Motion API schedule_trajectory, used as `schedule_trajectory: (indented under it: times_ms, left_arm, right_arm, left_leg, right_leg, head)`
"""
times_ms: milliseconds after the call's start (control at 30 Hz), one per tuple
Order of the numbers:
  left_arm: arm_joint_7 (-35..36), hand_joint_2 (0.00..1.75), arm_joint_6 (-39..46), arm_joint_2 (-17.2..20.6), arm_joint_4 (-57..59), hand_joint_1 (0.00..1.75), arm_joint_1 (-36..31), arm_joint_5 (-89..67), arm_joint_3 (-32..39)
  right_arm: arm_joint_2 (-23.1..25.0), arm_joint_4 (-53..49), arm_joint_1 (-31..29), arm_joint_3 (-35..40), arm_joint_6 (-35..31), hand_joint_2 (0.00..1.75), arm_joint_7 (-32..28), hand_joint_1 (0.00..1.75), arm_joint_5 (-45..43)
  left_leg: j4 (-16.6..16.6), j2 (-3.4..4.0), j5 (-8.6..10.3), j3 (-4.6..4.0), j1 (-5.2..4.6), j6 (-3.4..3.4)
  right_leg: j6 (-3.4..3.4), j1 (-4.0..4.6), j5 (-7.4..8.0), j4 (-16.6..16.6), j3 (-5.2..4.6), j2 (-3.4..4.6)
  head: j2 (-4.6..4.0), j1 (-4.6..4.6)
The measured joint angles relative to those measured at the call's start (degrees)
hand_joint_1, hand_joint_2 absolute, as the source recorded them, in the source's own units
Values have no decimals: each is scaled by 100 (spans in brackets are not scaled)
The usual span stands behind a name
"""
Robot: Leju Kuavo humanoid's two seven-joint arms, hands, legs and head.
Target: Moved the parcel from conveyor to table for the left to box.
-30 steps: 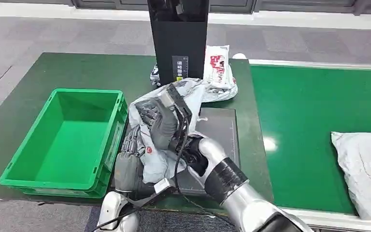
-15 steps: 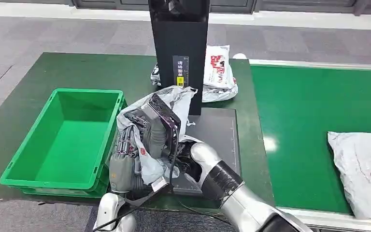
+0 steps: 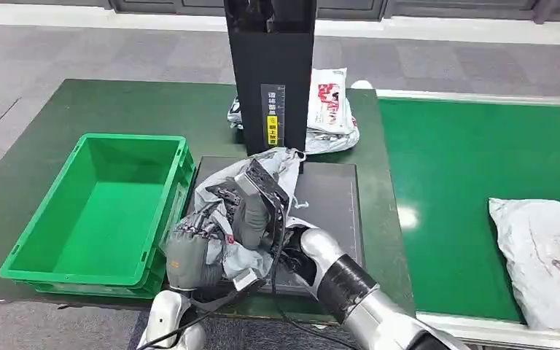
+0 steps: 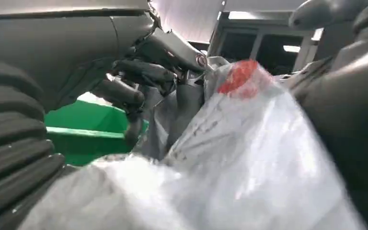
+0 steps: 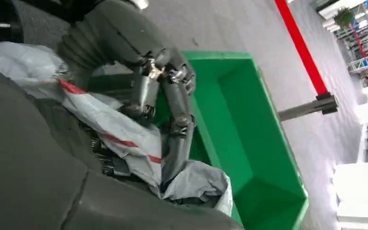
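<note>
A crumpled grey parcel (image 3: 283, 162) with red marks is held between both hands just above the black pad (image 3: 328, 204), beside the green bin (image 3: 176, 191). My right hand (image 3: 251, 208) grips it from above. My left hand (image 3: 188, 251) grips its lower left part near the table's front edge. In the left wrist view the parcel (image 4: 230, 158) lies against my left hand (image 4: 139, 84), whose dark fingers curl onto it. In the right wrist view the left hand's fingers (image 5: 172, 103) clamp the parcel (image 5: 120, 136), with the bin (image 5: 239, 124) behind.
A tall black post (image 3: 270, 65) stands at the back of the pad, with more packed parcels (image 3: 329, 102) behind it. Right of the table runs the green conveyor (image 3: 467, 182), carrying another grey parcel (image 3: 547, 255). The bin holds nothing.
Both hands lowered the parcel a little. The parcel on the conveyor has drifted left.
</note>
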Motion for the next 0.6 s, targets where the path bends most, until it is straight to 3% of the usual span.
schedule_trajectory:
  times_ms: [600]
  left_arm:
    - [396, 175, -18, 11, 120, 175, -11, -337, -2]
  right_arm:
    - [-476, -957, 603, -361, -79, 0, -65, 0, 520]
  left_leg:
    - [0, 0, -1, -3, -1, 0]
  right_leg:
    - [0, -1, 0, 0, -4, -1]
  head:
    - [0, 0]
